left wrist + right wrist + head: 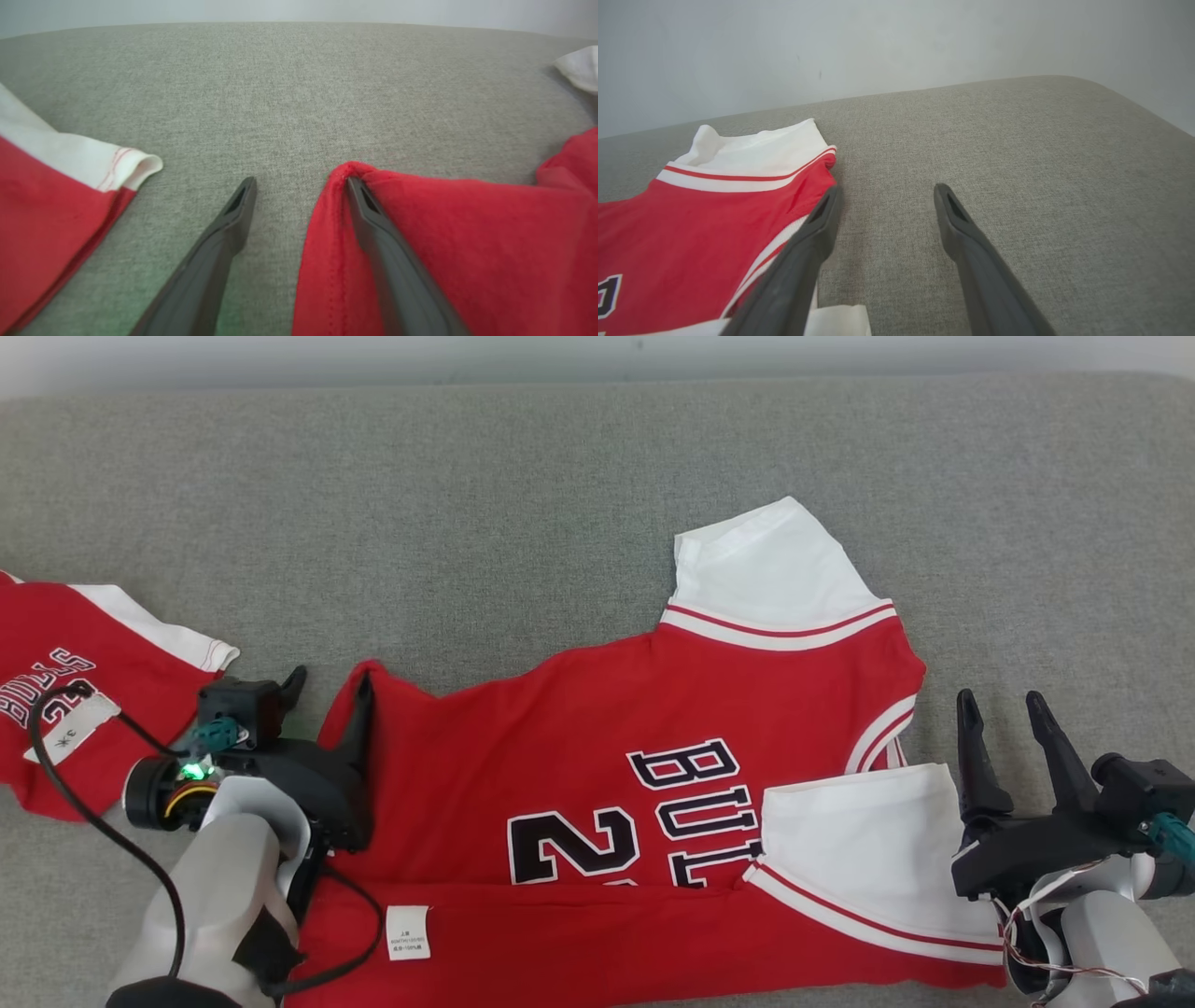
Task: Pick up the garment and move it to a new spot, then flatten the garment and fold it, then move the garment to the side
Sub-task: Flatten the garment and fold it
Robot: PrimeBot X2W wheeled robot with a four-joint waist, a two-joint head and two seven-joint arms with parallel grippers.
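Now close the wide-open left pincer [331, 674] on the hem corner [348, 170] draped against its finger [380, 233], slide the wide right pincer [1001, 697] onto the folded sleeve [854, 821] just beside it, and lift evenly both ends of the half-folded red garment [709, 709] lying on the grey fabric surface [560, 476].

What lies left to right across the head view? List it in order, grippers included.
second red garment → left gripper, open, at the jersey's left edge → red jersey, spread on the grey fabric surface → right gripper, open, just off the jersey's right side.
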